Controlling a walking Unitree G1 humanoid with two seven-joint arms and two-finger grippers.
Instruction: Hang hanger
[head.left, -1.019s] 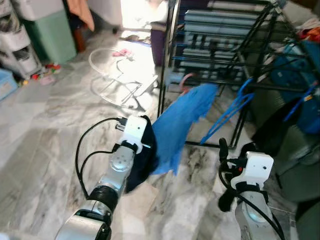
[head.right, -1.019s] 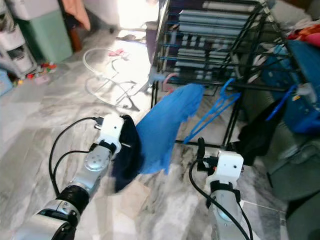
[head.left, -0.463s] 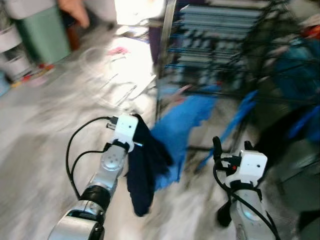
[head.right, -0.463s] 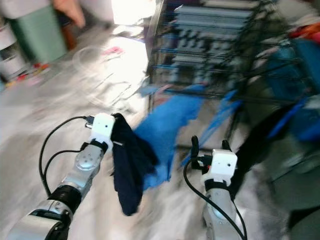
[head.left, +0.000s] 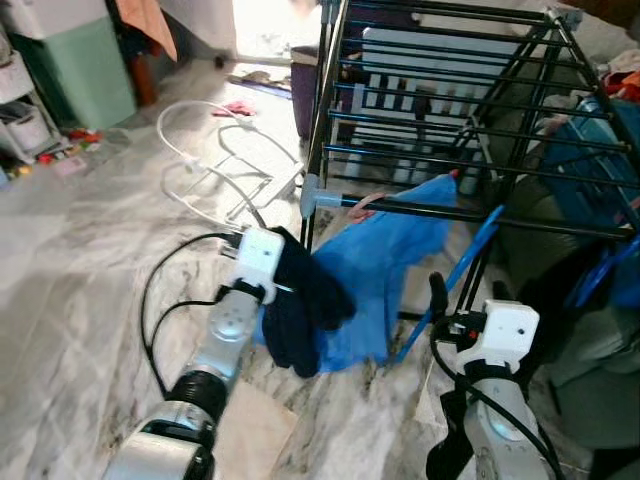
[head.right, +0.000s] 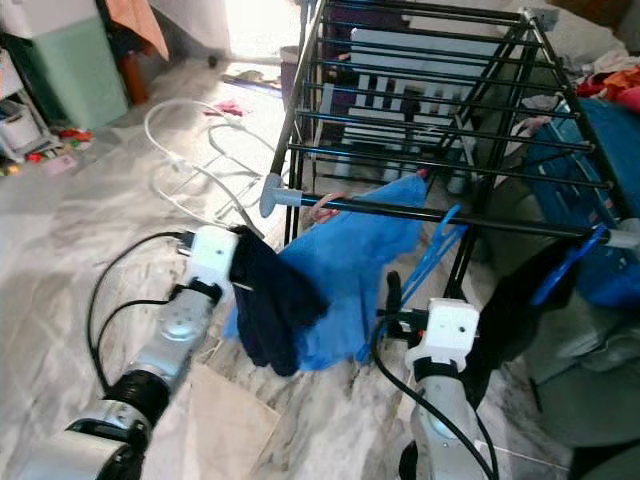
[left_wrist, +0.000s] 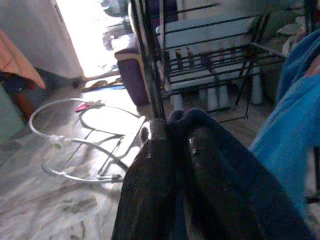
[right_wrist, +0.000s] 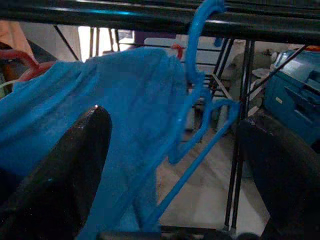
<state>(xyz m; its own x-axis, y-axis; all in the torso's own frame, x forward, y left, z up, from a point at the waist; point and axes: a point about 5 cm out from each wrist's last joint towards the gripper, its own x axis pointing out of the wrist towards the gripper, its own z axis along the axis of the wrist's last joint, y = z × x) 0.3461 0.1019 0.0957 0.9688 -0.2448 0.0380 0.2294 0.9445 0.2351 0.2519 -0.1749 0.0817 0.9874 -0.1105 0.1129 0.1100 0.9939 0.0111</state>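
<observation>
Fingers (right_wrist: 60, 165) of the right gripper (right_wrist: 170, 170) are standing spread and empty in the right wrist view, framing the blue hanger (right_wrist: 200, 95) hooked on the black rail (right_wrist: 125, 15). Left wrist view: the left gripper (left_wrist: 172, 175) is clenching a dark garment (left_wrist: 225, 170). Head views: 1 blue shirt (head.left: 385, 265) is draping from the drying rack (head.left: 440, 110). Risk: the right gripper could be knocking the hanger off its rail.

A white tube frame (head.left: 215, 160) lies on marble floor (head.left: 70, 260) (near a green cabinet (head.left: 85, 65)).
</observation>
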